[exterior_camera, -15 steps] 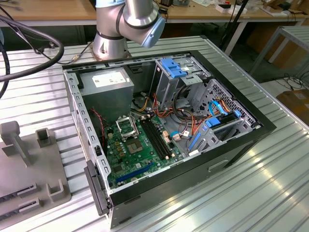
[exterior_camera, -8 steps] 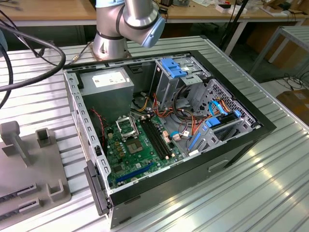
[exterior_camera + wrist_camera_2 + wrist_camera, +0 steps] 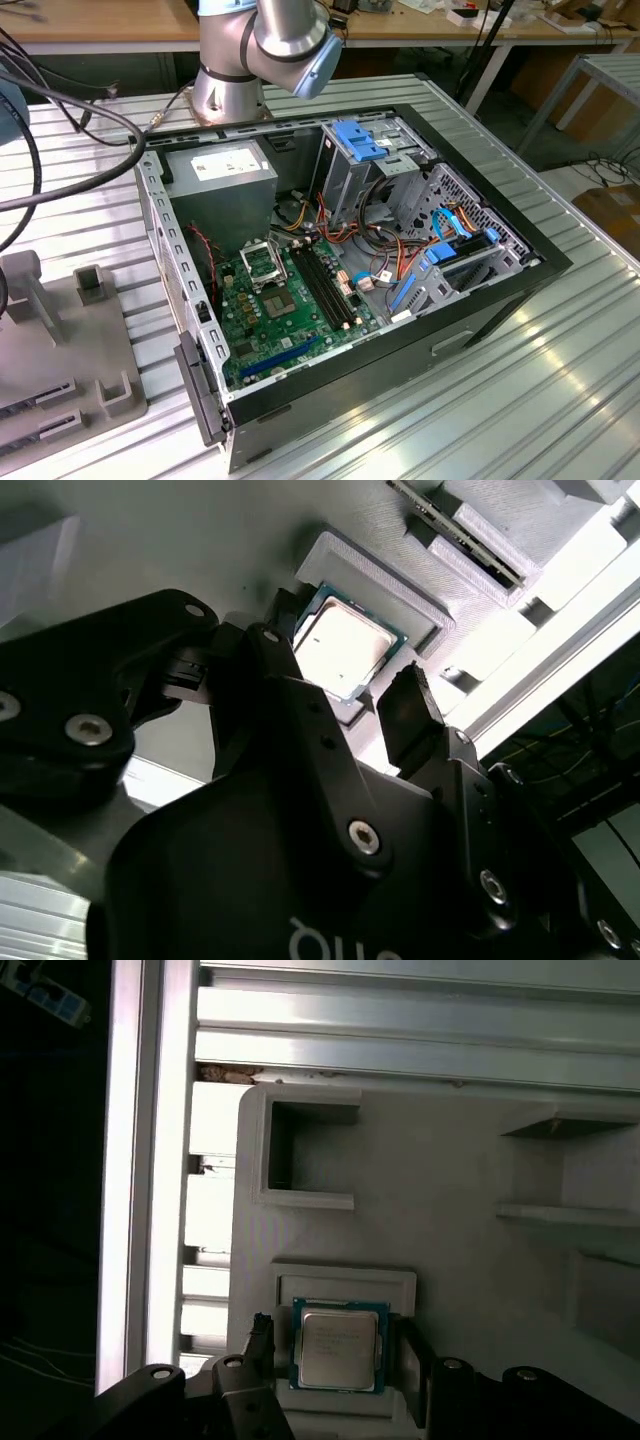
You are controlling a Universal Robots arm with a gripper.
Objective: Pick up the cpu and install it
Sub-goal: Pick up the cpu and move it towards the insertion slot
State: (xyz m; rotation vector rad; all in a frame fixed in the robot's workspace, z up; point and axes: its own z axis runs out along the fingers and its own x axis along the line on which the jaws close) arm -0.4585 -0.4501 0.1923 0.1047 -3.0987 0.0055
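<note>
In the exterior view, an open black desktop computer case (image 3: 350, 250) lies on the ribbed aluminium tabletop (image 3: 520, 400). On the case's green board is the square black socket with a metal frame (image 3: 262, 265). A grey moulded plastic holder tray (image 3: 60, 340) sits just beside the case on the exterior view's left. The silver robot arm (image 3: 270, 40) rises from its base behind the case.

In the second wrist view, the black 2-finger gripper (image 3: 345, 665) is lowered over the small, flat, square cpu with a silver-grey metal top (image 3: 345, 648). The cpu lies flat in a raised square recess (image 3: 385, 580) of the grey tray. One of the fingers (image 3: 290, 695) stands on each side of the chip.

In the first wrist view, the cpu (image 3: 338, 1345) is seated in its recess (image 3: 345, 1280) and the gripper (image 3: 335, 1348) straddles it. The jaws are spread a little wider than the chip, with a thin gap on each side, so it holds nothing. From this angle I cannot be sure that no pad grazes an edge.

I judge the step in hand to be the pick-up, with installation not begun. The grasp calls for the jaws to meet 2 opposite edges squarely while the chip stays level.
</note>
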